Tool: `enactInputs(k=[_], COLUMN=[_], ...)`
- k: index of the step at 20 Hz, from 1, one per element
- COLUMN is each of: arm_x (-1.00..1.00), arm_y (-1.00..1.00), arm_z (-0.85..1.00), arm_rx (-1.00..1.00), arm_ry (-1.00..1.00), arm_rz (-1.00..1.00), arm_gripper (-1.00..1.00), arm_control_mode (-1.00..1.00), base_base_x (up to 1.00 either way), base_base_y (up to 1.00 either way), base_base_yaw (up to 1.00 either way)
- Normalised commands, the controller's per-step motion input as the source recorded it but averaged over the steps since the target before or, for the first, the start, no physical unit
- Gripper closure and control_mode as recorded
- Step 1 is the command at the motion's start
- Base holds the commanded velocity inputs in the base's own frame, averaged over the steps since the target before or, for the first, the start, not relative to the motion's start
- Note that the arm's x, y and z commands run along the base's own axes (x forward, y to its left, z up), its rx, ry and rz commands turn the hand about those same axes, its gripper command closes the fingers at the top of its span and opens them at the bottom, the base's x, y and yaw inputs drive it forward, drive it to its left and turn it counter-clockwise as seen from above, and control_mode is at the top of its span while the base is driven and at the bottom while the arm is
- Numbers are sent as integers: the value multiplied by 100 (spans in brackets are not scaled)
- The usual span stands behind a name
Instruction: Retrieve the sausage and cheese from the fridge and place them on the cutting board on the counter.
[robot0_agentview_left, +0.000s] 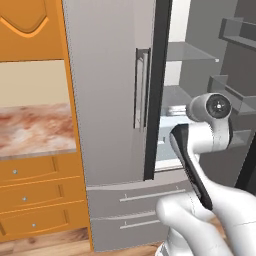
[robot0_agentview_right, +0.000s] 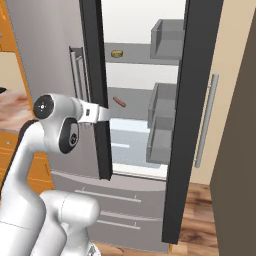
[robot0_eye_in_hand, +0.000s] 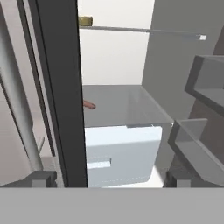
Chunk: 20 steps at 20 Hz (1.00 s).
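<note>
You are looking into the tall grey metallic double-door fridge (robot0_agentview_right: 135, 60), whose right door is standing open while the left door is staying shut. The slim reddish-brown sausage link (robot0_agentview_right: 119, 102) is lying on the middle glass shelf (robot0_eye_in_hand: 122, 105), toward its left edge (half hidden behind the dark door edge in the hand view). The small pale yellow cheese chunk (robot0_agentview_right: 117, 53) is sitting on the upper shelf, also near its left edge. The two-finger gripper (robot0_eye_in_hand: 107, 179) is hovering in front of the pale drawer (robot0_eye_in_hand: 120, 153) with its jaws spread wide, holding nothing. The reddish-brown and white marbled stone counter (robot0_agentview_left: 35, 130) is lying left of the fridge, over orange wooden drawers (robot0_agentview_left: 35, 195).
</note>
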Motion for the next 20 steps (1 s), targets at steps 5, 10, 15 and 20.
enactInputs(k=[5,10,15,20], arm_x=[0,6,13,40], arm_y=[51,48,46,30], arm_z=[1,0,0,0], arm_rx=[0,0,0,0], arm_ry=[1,1,2,16], arm_rz=[12,0,0,0], arm_gripper=[-100,-100,-100,-100], arm_control_mode=[-100,-100,-100,-100], base_base_x=[0,0,0,0], base_base_y=[0,0,0,0], base_base_yaw=[0,0,0,0])
